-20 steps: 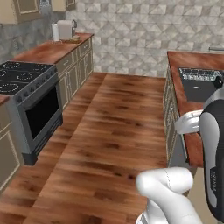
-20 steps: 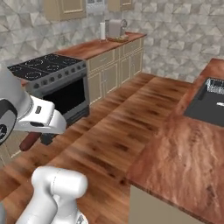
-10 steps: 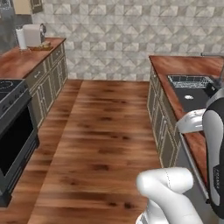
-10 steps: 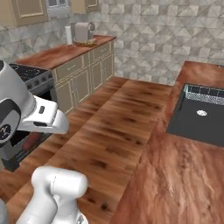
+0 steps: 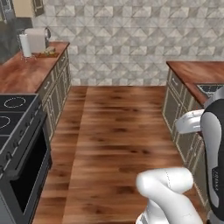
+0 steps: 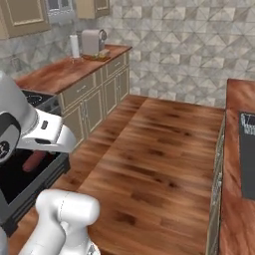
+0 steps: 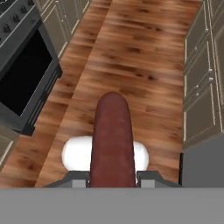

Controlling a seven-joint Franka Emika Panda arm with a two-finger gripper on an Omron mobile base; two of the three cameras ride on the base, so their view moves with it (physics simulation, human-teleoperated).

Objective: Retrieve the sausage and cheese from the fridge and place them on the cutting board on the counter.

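Note:
My gripper (image 7: 113, 176) is shut on the sausage (image 7: 112, 140), a dark reddish-brown cylinder that sticks out forward between the fingers, over the wood floor. From the right base view the sausage (image 6: 34, 160) peeks out below the white hand, in front of the oven. The counter (image 5: 27, 70) runs along the left wall. At its far end a small brownish cutting board (image 6: 95, 57) lies by a paper-towel roll (image 5: 25, 45) and a coffee machine. The cheese and the fridge are out of view.
A black stove with an oven (image 5: 19, 144) stands at the near left. A second counter (image 5: 194, 71) with a sink (image 6: 247, 149) runs along the right. Wood floor (image 5: 118, 131) stretches between them to the tiled back wall.
Both base views have shifted: the base has moved, so the stove has slid to the left edge and the left counter's far end looks nearer. The sausage stays gripped.

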